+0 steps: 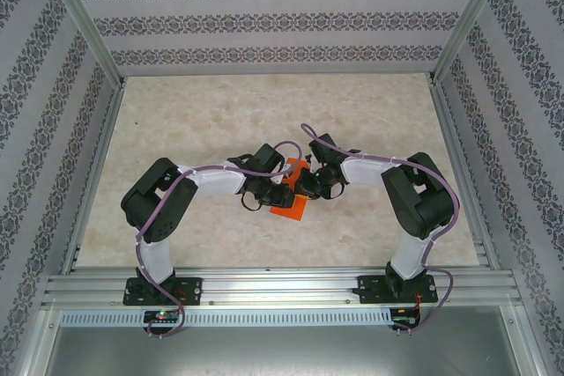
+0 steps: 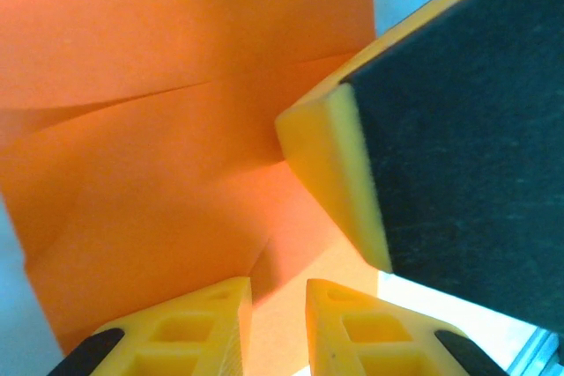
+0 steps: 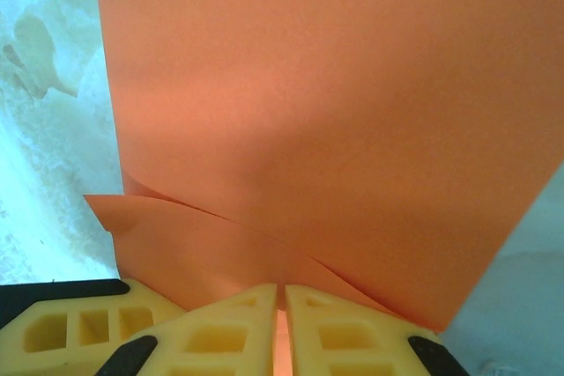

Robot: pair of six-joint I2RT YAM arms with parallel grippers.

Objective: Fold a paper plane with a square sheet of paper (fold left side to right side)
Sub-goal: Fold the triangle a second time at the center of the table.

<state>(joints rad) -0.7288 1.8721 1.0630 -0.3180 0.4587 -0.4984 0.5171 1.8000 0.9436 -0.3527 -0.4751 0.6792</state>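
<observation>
The square sheet of paper [image 1: 289, 209] lies at the table's middle, bright orange, partly folded with overlapping layers, between the two wrists. In the left wrist view the paper [image 2: 159, 173] shows a diagonal crease and a lifted fold edge. My left gripper [image 2: 278, 283] hovers close over it, jaws a narrow gap apart, with paper seen through the gap. The right gripper's yellow finger [image 2: 330, 173] presses in from the right. In the right wrist view my right gripper [image 3: 282, 288] is nearly shut over the paper [image 3: 335, 112], a thin orange sliver between its fingertips. From above, the left gripper [image 1: 264, 191] and right gripper [image 1: 308, 184] nearly touch.
The beige marbled table [image 1: 220, 121] is boxed in by patterned walls on three sides. An aluminium rail [image 1: 282, 288] carrying both arm bases runs along the near edge. Purple cables loop over both arms.
</observation>
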